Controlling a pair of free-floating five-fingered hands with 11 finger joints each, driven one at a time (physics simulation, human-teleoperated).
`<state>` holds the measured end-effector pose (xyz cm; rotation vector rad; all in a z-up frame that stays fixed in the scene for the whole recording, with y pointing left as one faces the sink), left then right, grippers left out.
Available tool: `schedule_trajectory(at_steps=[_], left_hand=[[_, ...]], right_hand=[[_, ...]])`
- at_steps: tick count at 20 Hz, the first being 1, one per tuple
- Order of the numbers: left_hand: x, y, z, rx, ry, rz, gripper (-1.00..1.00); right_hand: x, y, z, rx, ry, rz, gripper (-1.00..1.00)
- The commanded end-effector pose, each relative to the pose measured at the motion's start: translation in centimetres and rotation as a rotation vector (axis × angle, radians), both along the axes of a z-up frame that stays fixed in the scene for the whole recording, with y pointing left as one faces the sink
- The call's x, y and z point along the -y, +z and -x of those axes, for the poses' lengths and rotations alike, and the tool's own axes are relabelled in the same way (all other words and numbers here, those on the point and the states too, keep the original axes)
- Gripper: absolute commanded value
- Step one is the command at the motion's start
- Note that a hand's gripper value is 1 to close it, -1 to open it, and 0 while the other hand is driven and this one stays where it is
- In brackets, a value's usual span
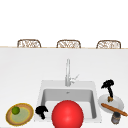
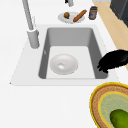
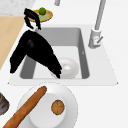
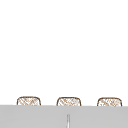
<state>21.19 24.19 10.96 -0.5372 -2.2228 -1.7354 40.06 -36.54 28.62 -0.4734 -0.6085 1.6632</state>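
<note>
Your right hand [image 1: 108, 84] is hovering at the right of the front view with its fingers straight and apart, holding nothing. It is reaching down toward the small brown bun [image 1: 110, 99] on the white plate [image 1: 120, 103], and you cannot tell whether it is touching the bun. The risk, as I judge it, is sitting just below. The baguette [image 1: 115, 110] is lying flat across the plate's near side, right beside the bun. Its long axis is running from upper left to lower right, and its lower-right end is sticking out past the rim toward the dark jar [image 1: 115, 118]. If you are coming down carelessly, you could be pressing on that overhanging loaf, which would tip it off the plate or swing it into the jar. The round bun could also be rolling away under straight fingers. Your left hand [image 1: 41, 111] is hanging at the lower left, over the sink [image 1: 75, 95] corner. It is between the basin and the woven plate [image 1: 10, 117] carrying a lime [image 1: 16, 110], and you cannot tell whether it is open or closed. A white bowl [image 2: 63, 64] is resting in the basin.
</note>
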Motion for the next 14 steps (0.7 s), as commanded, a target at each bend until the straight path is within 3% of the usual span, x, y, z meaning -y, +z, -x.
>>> schedule_trajectory(at_steps=[1, 14], left_hand=[[0.0, 0.0, 0.0, 0.000, 0.000, 0.000, 0.00], [0.0, 0.0, 0.0, 0.000, 0.000, 0.000, 0.00]], right_hand=[[1.5, 0.1, 3.1, -0.004, 0.000, -0.027, -1.00], [5.7, 0.9, 13.7, -0.002, 0.001, -0.073, -1.00]])
